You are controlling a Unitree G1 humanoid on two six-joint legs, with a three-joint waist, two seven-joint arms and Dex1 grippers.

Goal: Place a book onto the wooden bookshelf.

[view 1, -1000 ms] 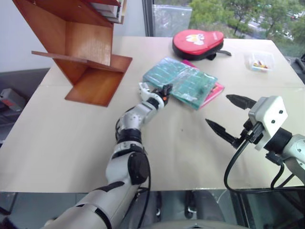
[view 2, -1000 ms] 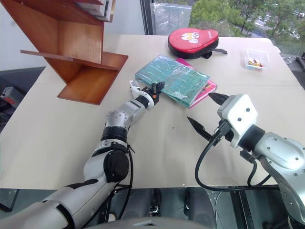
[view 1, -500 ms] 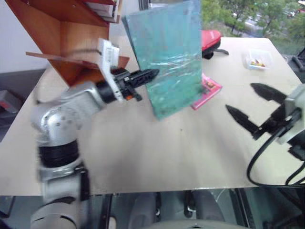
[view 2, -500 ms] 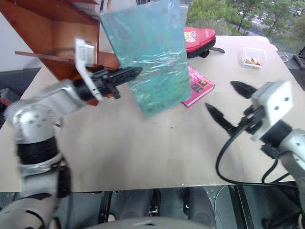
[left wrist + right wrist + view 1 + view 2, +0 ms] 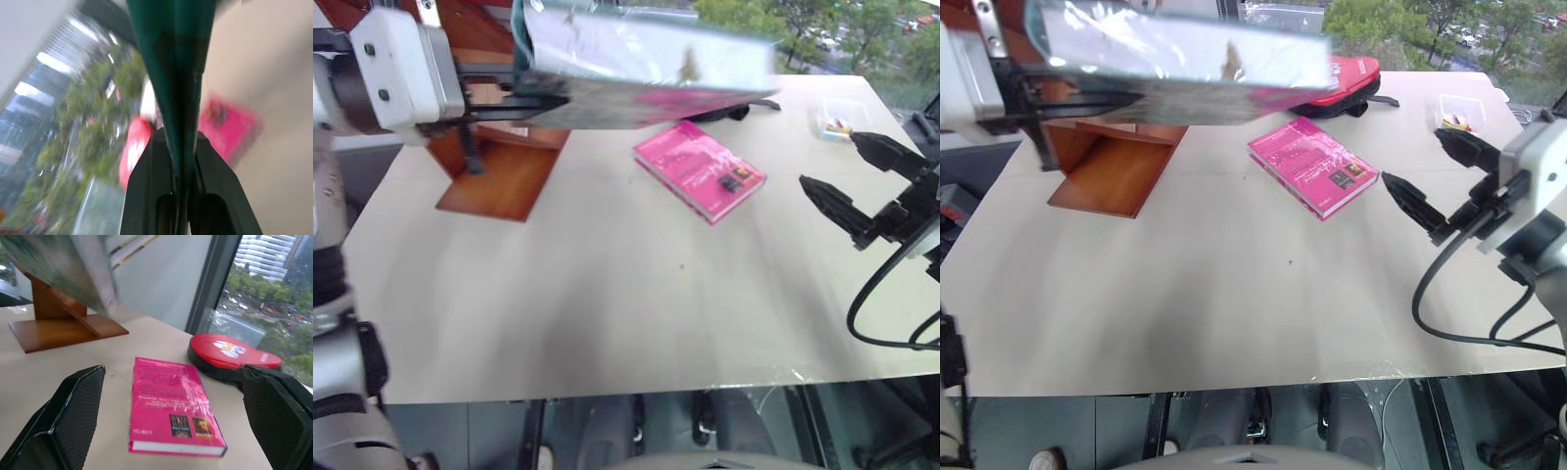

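A big window with green trees stands behind the pale table (image 5: 607, 294), and the wooden bookshelf (image 5: 499, 171) sits at its far left corner. The left claw (image 5: 178, 161) pinches one edge of the big green book (image 5: 636, 59), held up high near the shelf. The book looks stiff, shiny and slippery, so held by one edge it may tip; the right claw (image 5: 852, 181) hangs wide open and empty by the right edge, near a pink book (image 5: 700, 168).

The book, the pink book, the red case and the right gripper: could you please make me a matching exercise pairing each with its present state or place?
Things:
1. book
2. pink book
3. red case
4. right gripper

States:
A. open, holding nothing, above the table's right side
B. lying flat on the table, back cover up
C. lifted off the table, clamped in the left gripper
D. resting at the table's far edge by the window

Pairs: 1-C, 2-B, 3-D, 4-A
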